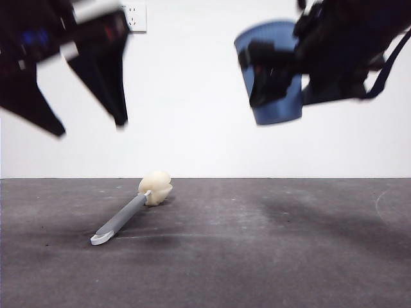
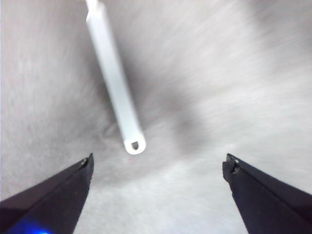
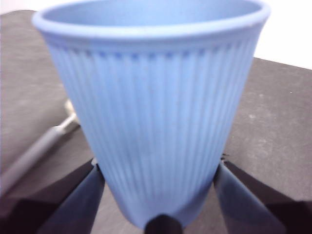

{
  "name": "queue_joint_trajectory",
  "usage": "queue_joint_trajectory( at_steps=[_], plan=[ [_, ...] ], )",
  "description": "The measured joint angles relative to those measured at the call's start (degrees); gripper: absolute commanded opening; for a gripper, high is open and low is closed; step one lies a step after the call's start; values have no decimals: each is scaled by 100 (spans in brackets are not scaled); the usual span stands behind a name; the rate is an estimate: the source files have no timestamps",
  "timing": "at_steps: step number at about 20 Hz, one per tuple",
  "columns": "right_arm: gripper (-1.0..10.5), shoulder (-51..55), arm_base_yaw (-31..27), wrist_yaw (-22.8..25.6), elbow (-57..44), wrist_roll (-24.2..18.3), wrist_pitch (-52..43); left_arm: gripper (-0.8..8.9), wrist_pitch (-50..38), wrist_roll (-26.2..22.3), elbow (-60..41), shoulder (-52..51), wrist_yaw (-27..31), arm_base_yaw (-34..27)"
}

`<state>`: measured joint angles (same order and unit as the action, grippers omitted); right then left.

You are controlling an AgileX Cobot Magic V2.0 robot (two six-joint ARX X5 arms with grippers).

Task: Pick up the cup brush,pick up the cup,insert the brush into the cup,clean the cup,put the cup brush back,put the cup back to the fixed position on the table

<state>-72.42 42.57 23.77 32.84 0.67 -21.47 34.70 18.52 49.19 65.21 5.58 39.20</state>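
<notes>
Seen from the low front camera the brush [image 1: 131, 215] lies flat on the table [image 1: 270, 256], its white-tipped handle end pointing toward about seven o'clock and its cream sponge head farther back toward one o'clock, nothing touching it. Above it, toward ten o'clock in the front view, the left gripper [image 1: 90, 128] hangs in the air with its two black jaws spread wide and nothing between them; the left wrist view shows the same handle [image 2: 114, 83] lying ahead of the open jaws, its ringed end nearest them, and the whole picture is smeared, which suggests the arm is in motion. High toward two o'clock, the right gripper [image 1: 276, 77] holds the blue cup [image 1: 273, 70] clear of the table, jaws pressed against the ribbed wall low on the cup near its narrower base, mouth tilted up and toward the left. The main risks seem to be two. The cup is pinched on a tapering wall, so a quick swing or a knock could let it slide out of the jaws or tip. And if the brush is meant to stay put, it lies unrestrained, so the open left jaws passing low could nudge or roll the thin handle out of place.
</notes>
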Motion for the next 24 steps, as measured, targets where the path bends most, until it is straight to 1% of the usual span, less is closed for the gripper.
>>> queue_joint_trajectory(
  at_steps=[2, 4, 6, 8, 9, 10, 15, 20, 21, 22, 24],
  plan=[
    [-12, -610, -186, -260, 0, -9, -487, 448, 181, -7, 0, -590, 0, 166],
    [-12, -1211, -345, -313, 0, -7, -1003, 448, 431, -4, 0, -1115, 4, 291],
    [-12, -1711, -514, -549, 0, 17, -1427, 448, 669, -2, 0, -1541, 4, 315],
    [-12, -2114, -669, -625, 0, 50, -1814, 448, 903, 9, 0, -1878, 11, 315],
    [-12, -2295, -756, -804, 0, 63, -2006, 448, 1001, 15, 0, -2026, 11, 315],
    [-12, -2433, -822, -933, 0, 90, -2162, 448, 1060, 17, 0, -2127, 13, 315],
    [-12, -3071, -1091, -1285, -2, 173, -2614, 448, 1075, 20, 0, -2260, 22, 315],
    [-12, -3228, -1231, -1593, -2, 188, -2551, 448, 1084, 20, 0, -2260, 24, 315],
    [2, -3211, -1228, -1609, 2, 190, -2433, 448, 1084, 20, 0, -2260, 24, 315],
    [42, -3202, -1228, -1613, 4, 190, -2295, 448, 1086, 20, 0, -2260, 24, 315],
    [193, -3152, -1228, -1613, 55, 201, -2052, 448, 1086, 20, 0, -2260, 24, 315]
  ],
)
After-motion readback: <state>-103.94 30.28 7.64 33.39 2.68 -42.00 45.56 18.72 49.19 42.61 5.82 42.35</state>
